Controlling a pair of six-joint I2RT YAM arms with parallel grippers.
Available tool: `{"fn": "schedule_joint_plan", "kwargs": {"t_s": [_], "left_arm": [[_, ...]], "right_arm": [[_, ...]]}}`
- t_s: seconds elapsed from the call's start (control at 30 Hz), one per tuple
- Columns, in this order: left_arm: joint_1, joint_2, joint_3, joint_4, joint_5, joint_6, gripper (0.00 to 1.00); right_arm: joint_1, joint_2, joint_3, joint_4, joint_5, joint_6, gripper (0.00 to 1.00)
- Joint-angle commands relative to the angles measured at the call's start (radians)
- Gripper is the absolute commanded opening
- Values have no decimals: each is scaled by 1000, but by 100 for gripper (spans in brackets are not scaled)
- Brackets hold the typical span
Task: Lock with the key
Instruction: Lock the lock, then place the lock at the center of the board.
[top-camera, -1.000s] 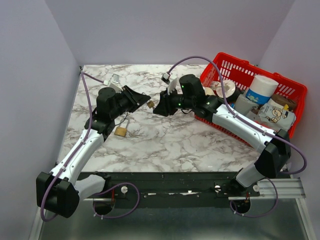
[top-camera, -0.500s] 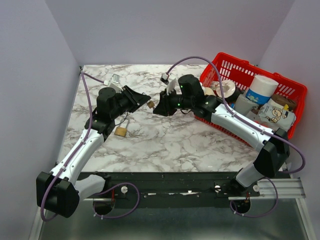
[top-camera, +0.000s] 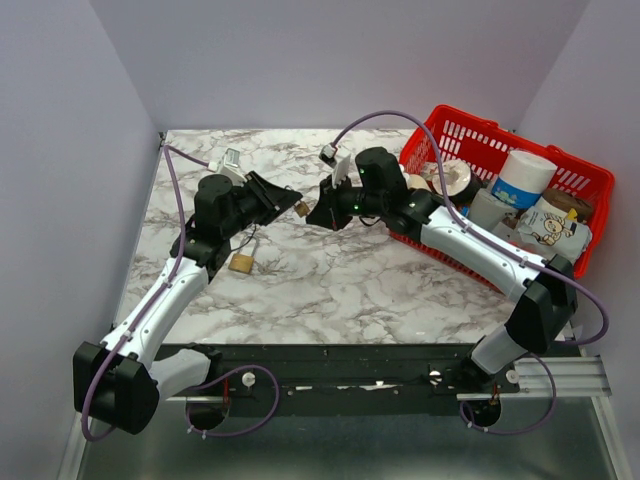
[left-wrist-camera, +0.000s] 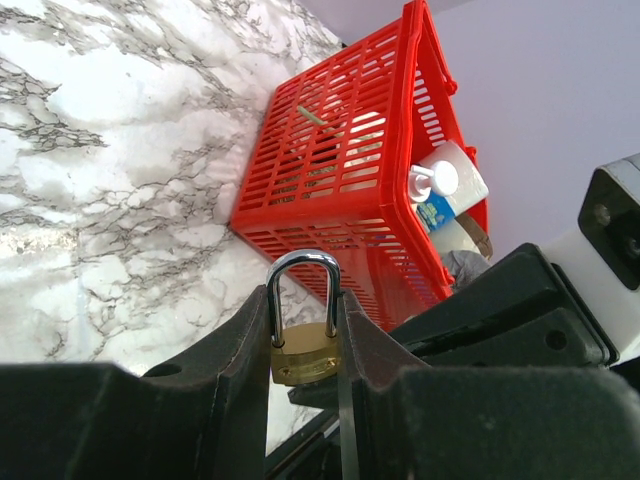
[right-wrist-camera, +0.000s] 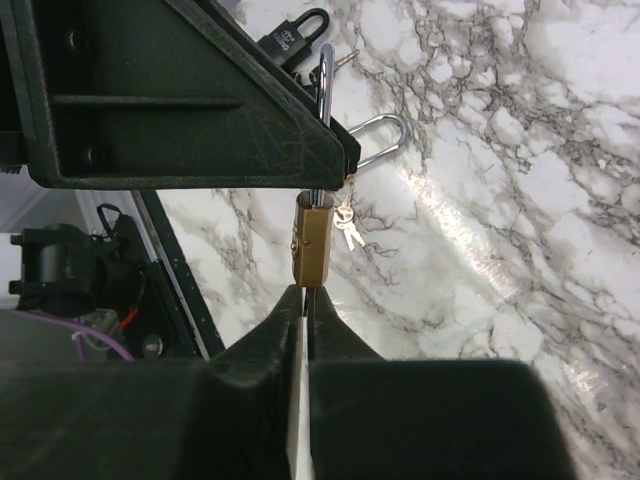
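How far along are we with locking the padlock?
Done: left claw grips the brass padlock with steel shackle. In hand: right claw sits nearly closed under its base. Left: turning the key.

Bright and even from overhead in the top view, with only soft, short shadows beneath the arms (top-camera: 165, 295) on the marble table (top-camera: 330, 290) and crisp detail throughout. From the left wrist, sharp on the padlock (left-wrist-camera: 303, 352) with a glint along its steel loop, yet dark and soft across the near fingers (left-wrist-camera: 120, 420), and pale and washed beyond the red basket (left-wrist-camera: 330, 160). From the right wrist, high in contrast: a white patch of glare on the marble, black featureless masses close to the lens.
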Motion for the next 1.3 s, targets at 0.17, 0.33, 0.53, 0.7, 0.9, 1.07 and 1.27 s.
{"fn": "schedule_joint_plan", "kwargs": {"t_s": [0.17, 0.33, 0.53, 0.7, 0.9, 1.07, 1.27], "left_arm": [[0, 18, 3, -5, -32, -8, 0], [17, 75, 61, 7, -101, 21, 0], [40, 121, 101, 38, -138, 12, 0], [58, 128, 121, -76, -144, 126, 0], [22, 159, 104, -333, 5, 475, 0], [6, 231, 87, -459, -72, 613, 0], [-22, 332, 96, -504, -100, 685, 0]], "right_arm": [[0, -9, -3, 58, -19, 5, 0], [7, -28, -67, 75, -20, 30, 0], [36, -46, -145, 101, -25, 86, 1], [39, -42, -196, 119, -17, 146, 0], [39, 38, -208, 55, -36, 183, 0], [37, 93, -217, 99, 27, 214, 0], [48, 145, -195, 119, 145, 286, 0]]}}
